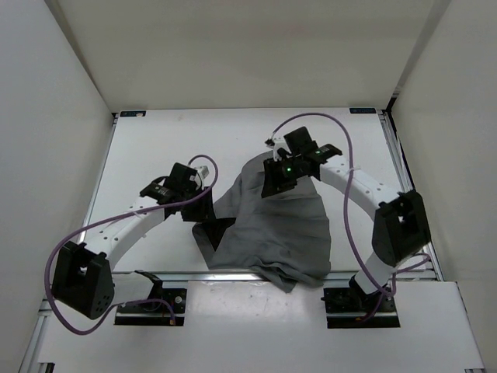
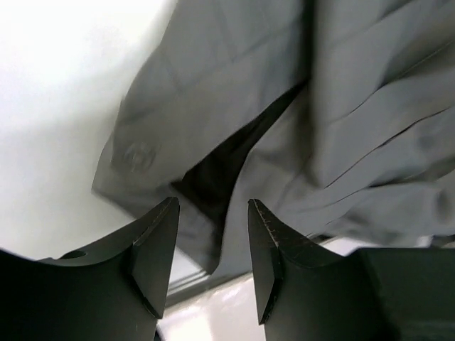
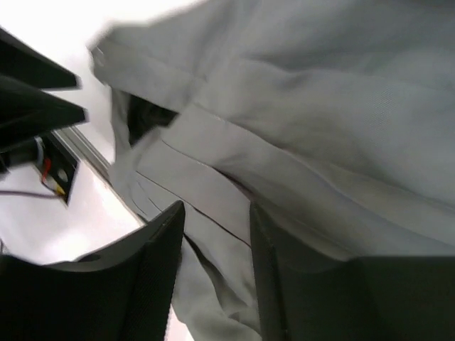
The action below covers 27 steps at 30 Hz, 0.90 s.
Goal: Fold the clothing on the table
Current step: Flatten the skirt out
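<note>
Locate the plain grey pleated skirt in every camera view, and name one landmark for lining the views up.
Top external: the grey pleated skirt lies at centre, spreading down to the table's near edge.
Left wrist: it fills the top and right.
Right wrist: it covers most of the picture.
Shared landmark: the aluminium table rail at the skirt's edge.

Plain white walls (image 1: pixel 54 93), seemingly evenly lit.
</note>
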Available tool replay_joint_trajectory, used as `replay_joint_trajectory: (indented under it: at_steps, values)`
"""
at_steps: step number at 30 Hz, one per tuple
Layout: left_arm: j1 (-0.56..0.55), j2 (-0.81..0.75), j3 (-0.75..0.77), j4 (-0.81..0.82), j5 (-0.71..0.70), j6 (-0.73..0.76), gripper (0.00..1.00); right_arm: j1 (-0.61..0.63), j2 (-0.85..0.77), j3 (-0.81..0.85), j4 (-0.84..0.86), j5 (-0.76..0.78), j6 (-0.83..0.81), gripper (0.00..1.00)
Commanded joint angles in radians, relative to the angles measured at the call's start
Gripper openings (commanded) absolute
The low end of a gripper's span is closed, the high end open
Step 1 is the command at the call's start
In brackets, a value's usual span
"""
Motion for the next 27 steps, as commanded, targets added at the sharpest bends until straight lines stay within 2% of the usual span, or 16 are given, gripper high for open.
replay_joint_trajectory:
  at_steps: [1, 5, 10, 15, 17, 19, 21, 22, 23, 24, 25, 27]
  values:
    - [-0.003, -0.038, -0.022, -0.104, -0.116, 0.036, 0.56, 0.026, 0.095, 0.05, -0.177, -0.018, -0.06, 0.42]
    - [0.065, -0.069, -0.065, -0.095, -0.124, 0.062, 0.56, 0.052, 0.221, 0.049, -0.267, 0.011, -0.089, 0.28]
    - [0.051, -0.06, -0.054, -0.043, -0.108, 0.031, 0.56, 0.014, 0.32, 0.076, -0.268, 0.057, -0.08, 0.27]
    - [0.041, -0.04, -0.027, -0.012, -0.07, 0.007, 0.56, -0.104, 0.488, 0.239, -0.271, 0.117, -0.088, 0.27]
    - [0.045, -0.035, -0.024, -0.01, -0.062, 0.002, 0.56, -0.15, 0.571, 0.382, -0.241, 0.096, -0.077, 0.27]
    - [0.05, -0.029, -0.01, -0.016, -0.052, -0.004, 0.56, -0.164, 0.611, 0.45, -0.206, 0.085, -0.07, 0.27]
    - [0.062, -0.029, -0.011, -0.009, -0.029, -0.004, 0.56, -0.179, 0.657, 0.563, -0.114, 0.041, -0.059, 0.27]
    - [0.067, -0.029, -0.016, -0.009, -0.023, 0.0, 0.55, -0.186, 0.663, 0.579, -0.077, 0.018, -0.05, 0.27]
    - [0.077, -0.029, -0.016, -0.016, -0.022, 0.003, 0.56, -0.19, 0.662, 0.61, -0.02, -0.057, -0.039, 0.27]
    - [0.073, -0.02, -0.008, -0.025, -0.033, 0.02, 0.56, -0.213, 0.647, 0.636, 0.05, -0.194, 0.005, 0.27]
    - [0.07, -0.014, -0.002, -0.027, -0.042, 0.022, 0.56, -0.218, 0.607, 0.613, 0.104, -0.238, 0.04, 0.27]
    - [0.064, 0.012, 0.007, -0.024, -0.076, 0.034, 0.56, -0.192, 0.527, 0.567, 0.117, -0.218, 0.036, 0.3]
